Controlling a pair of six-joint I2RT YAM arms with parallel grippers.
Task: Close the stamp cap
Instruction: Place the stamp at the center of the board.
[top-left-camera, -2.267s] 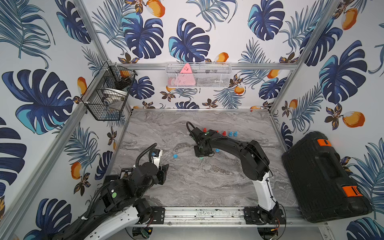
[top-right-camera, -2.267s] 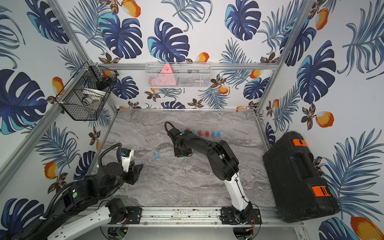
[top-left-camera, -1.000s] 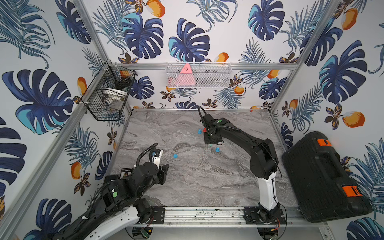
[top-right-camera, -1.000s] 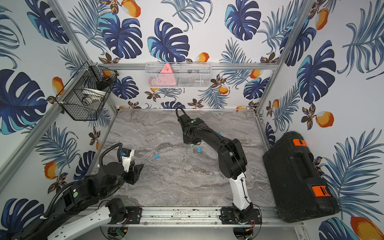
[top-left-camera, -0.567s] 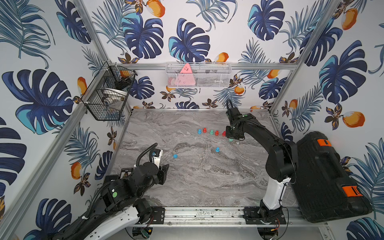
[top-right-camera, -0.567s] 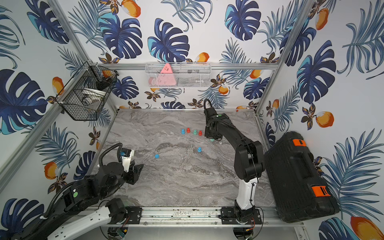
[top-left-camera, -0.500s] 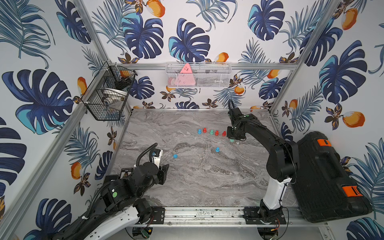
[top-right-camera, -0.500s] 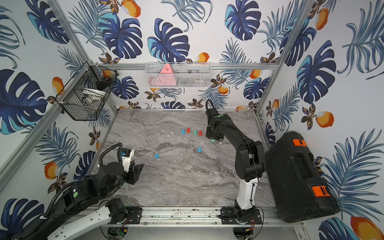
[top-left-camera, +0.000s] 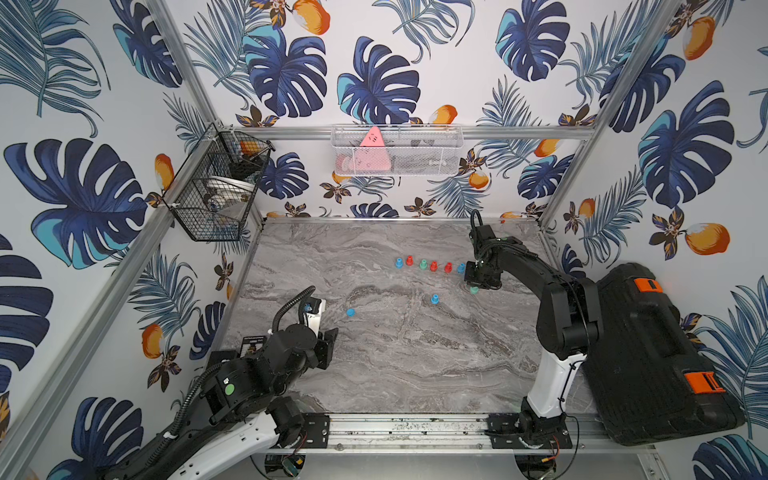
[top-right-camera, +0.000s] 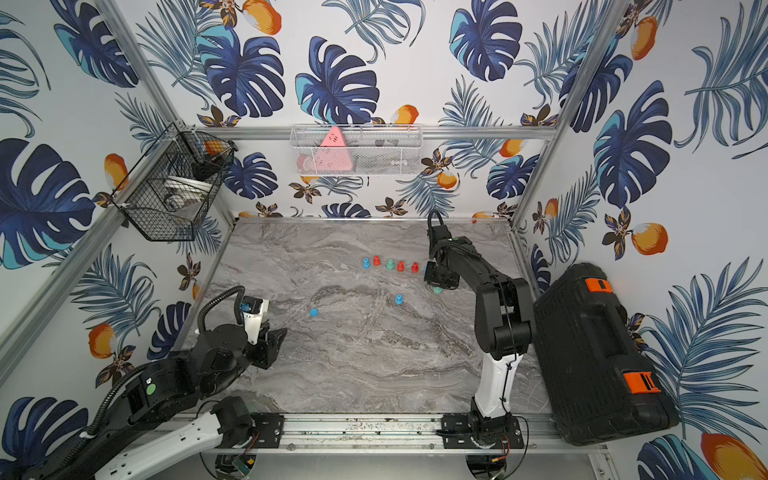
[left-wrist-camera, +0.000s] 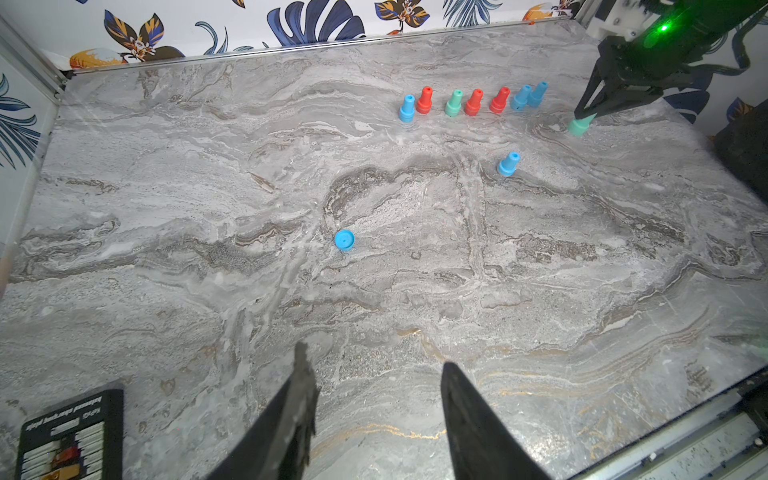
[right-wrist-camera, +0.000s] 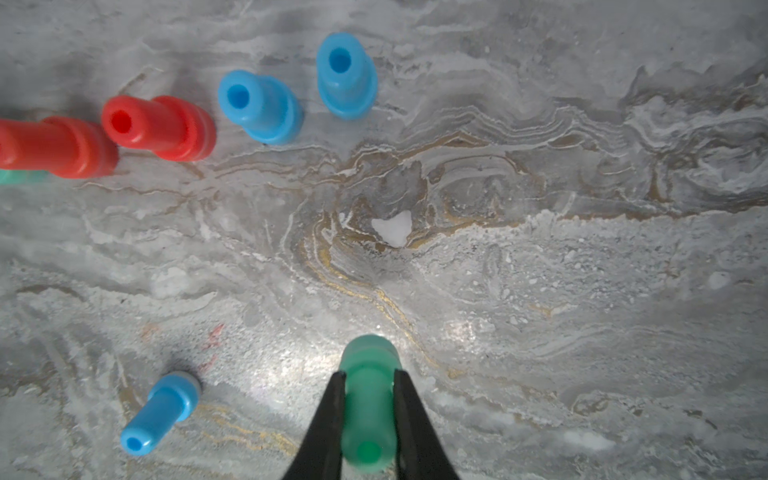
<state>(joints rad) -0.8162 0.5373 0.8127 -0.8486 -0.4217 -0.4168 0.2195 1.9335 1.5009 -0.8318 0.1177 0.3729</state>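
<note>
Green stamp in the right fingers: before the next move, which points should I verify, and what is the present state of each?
1. Grip of right fingers on green stamp: ok.
2. Base of green stamp resting on table: cannot tell.
3. Bare table beside row of stamps for setting down: ok.
4. The blue cap fitted on a stamp: not ok, it lies alone.
5. The lone blue stamp upright: ok.
6. The left fingers open, empty: ok.

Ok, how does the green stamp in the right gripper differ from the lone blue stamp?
The green stamp is clamped by the right gripper; the blue stamp stands free on the table. The green stamp is teal, the blue stamp sky blue. Both have narrow necks.
</note>
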